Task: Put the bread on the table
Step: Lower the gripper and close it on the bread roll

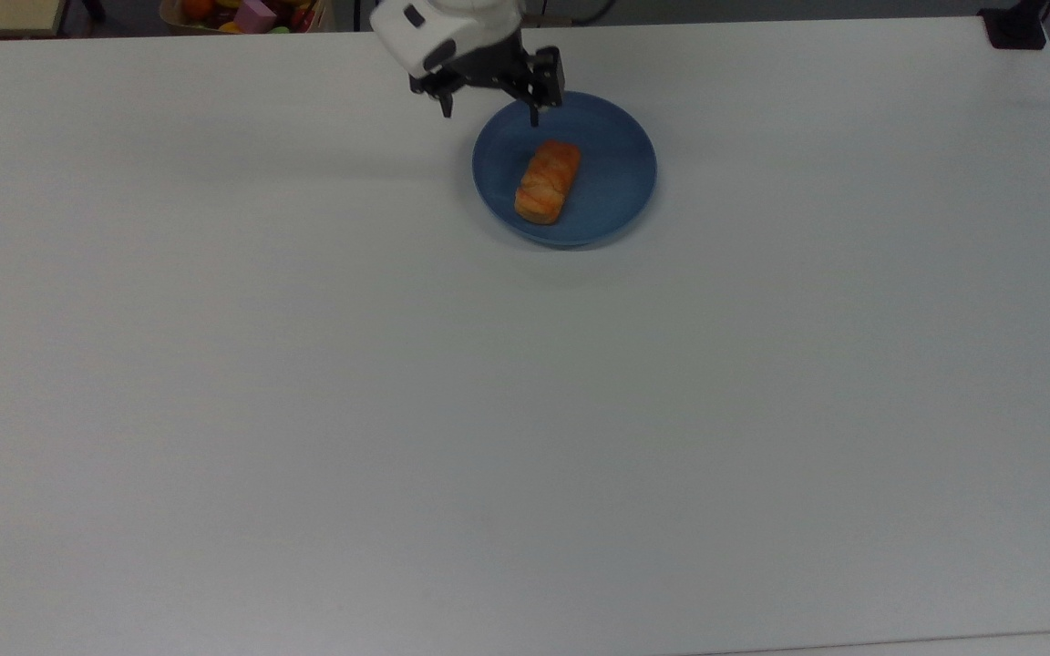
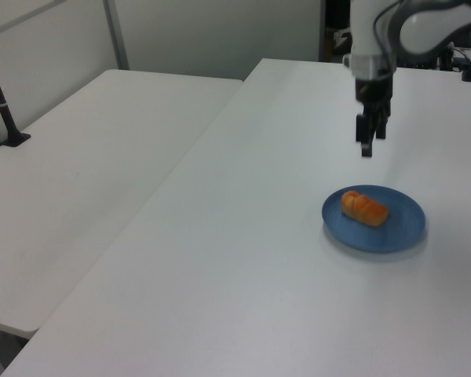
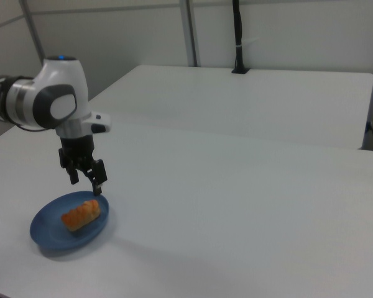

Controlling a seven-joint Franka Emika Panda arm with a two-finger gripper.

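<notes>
Gripper (image 1: pixel 488 111) above plate (image 1: pixel 621 196), fingers spread wide.
Bread (image 1: pixel 548 180) lies on the plate, not yet on the table (image 1: pixel 525 410); probably light and soft, best pinched gently across its short sides.

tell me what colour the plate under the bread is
Blue, a plain muted shade all over. The plate shows best in the top view, with the bread on it.

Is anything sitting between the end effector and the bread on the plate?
No. In the top view only bare blue plate separates the end effector from the bread; the right view shows the same.
</notes>
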